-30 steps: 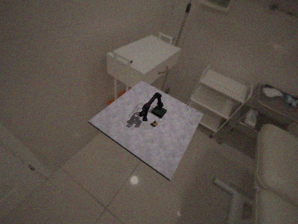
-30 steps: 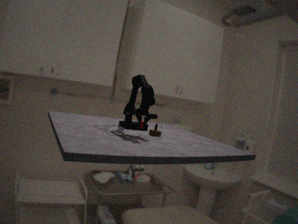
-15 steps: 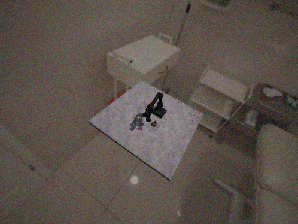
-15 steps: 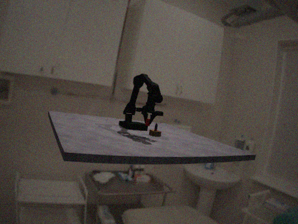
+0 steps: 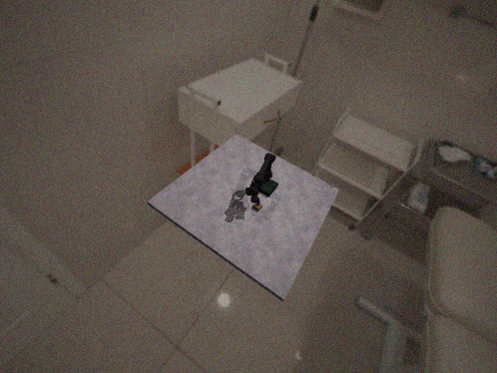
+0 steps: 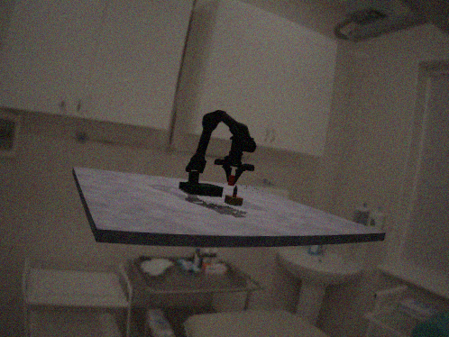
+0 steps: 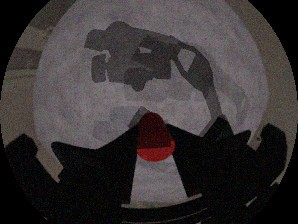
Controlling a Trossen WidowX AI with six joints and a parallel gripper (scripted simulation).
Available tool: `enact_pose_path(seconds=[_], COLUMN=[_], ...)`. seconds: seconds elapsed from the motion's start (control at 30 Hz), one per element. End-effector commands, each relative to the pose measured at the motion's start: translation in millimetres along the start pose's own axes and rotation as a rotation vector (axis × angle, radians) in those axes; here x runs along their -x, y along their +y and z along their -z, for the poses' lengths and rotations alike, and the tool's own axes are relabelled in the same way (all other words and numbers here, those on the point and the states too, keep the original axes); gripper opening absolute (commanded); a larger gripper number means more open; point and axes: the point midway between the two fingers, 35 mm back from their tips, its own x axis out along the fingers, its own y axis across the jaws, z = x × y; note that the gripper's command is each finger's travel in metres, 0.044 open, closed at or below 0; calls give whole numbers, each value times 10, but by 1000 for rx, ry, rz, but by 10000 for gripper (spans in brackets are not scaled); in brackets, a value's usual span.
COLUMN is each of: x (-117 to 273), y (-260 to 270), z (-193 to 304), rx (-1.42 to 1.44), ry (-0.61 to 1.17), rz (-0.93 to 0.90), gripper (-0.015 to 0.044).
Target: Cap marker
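The red cap is held between the fingers of my gripper, which is shut on it and off the table. The brown holder block stands on the table with the dark marker upright in it. In the exterior view the cap's lower end is just above the marker's tip and slightly to its left, not on it. In the top view the gripper's end is beside or over the block and hides the marker. The wrist view does not show marker or block.
The pale table top carries the arm's dark base, close to the block. The arm's shadow falls on the table. A white cart and a shelf trolley stand beyond the table's edges.
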Motion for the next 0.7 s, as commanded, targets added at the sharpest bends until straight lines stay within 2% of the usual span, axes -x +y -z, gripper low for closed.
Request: enact_pose_path(seconds=[0.0, 0.37, 0.67], x=[33, 149, 96], y=[0, 16, 12], z=[167, 588, 615], rx=[-4, -4, -4], ry=[7, 11, 11], rz=[5, 7, 7], gripper=[0, 0, 0])
